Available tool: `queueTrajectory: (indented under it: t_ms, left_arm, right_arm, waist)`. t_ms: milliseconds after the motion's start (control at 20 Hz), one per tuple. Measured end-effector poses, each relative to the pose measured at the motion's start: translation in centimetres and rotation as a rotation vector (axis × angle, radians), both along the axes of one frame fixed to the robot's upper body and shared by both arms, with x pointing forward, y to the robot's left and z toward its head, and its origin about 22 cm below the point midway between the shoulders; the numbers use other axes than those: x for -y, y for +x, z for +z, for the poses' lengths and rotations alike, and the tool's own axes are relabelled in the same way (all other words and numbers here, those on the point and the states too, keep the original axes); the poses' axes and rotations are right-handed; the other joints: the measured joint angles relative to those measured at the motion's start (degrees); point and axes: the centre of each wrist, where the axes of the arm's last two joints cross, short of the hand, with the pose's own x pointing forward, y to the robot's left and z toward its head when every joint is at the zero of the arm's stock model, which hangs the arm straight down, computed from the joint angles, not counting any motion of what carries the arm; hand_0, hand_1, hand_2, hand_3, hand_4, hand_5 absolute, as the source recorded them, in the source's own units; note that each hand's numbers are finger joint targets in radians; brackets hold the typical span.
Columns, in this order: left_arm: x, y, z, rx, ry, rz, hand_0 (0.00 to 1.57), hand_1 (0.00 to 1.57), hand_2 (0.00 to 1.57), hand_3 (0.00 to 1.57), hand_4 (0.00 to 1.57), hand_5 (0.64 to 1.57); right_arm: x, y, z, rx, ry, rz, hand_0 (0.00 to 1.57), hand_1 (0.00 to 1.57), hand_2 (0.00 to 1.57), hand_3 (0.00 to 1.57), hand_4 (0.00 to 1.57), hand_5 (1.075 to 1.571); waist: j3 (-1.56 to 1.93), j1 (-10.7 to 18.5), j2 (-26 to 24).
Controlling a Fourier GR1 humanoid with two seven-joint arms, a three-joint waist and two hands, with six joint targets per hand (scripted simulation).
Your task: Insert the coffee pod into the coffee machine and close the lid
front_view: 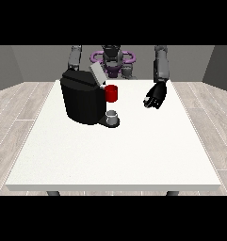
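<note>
The black coffee machine (pixel 82 101) stands on the white table (pixel 115 155) left of centre, with its grey lid (pixel 97 73) tilted up and open. A red thing at the machine (pixel 112 93) shows just under the lid. On the machine's base, at its front, sits a small grey thing (pixel 113 115); I cannot tell whether it is the pod. The hand at the view's right (pixel 155 96) hangs above the table, well to the right of the machine, with relaxed fingers and nothing in it. The arm at the view's left goes down behind the machine, which hides its hand.
The table's front edge (pixel 115 187) runs near the bottom of the view. White table surface stretches in front of the machine and to its right. The robot's torso (pixel 112 60) stands behind the far edge.
</note>
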Motion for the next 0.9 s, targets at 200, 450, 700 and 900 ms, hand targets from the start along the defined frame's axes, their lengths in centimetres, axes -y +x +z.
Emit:
queueTrajectory:
  t_ms: [200, 450, 700, 900]
  left_arm:
    - [0.8, 0.7, 0.8, 0.008, -0.089, -0.036, 1.45, 1.45, 1.43, 1.35, 0.53, 1.571]
    - [2.5, 2.2, 3.1, -0.034, -0.129, -0.072, 1.37, 1.37, 1.38, 1.33, 0.50, 1.571]
    - [5.0, 3.3, 5.0, -0.051, -0.131, -0.121, 1.42, 1.42, 1.40, 1.33, 0.53, 1.571]
    - [7.0, 3.4, 5.3, -0.096, -0.138, -0.149, 1.42, 1.42, 1.40, 1.34, 0.56, 1.571]
  right_arm:
    - [0.5, -0.2, -0.9, -0.037, -0.025, -0.024, 0.00, 0.00, 0.00, 0.00, 0.00, 1.571]
    - [1.1, -0.5, -2.7, -0.087, -0.044, -0.038, 0.00, 0.00, 0.00, 0.00, 0.00, 1.571]
    - [0.9, -0.5, -3.6, -0.098, -0.047, -0.044, 0.00, 0.00, 0.00, 0.00, 0.00, 1.571]
    - [1.2, -1.1, -4.7, -0.138, -0.040, -0.049, 0.00, 0.00, 0.00, 0.00, 0.00, 1.571]
  waist:
    - [0.00, 0.5, -1.5]
    - [0.01, 1.0, -4.4]
    - [0.03, 1.6, -6.5]
    - [0.01, 2.0, -9.4]
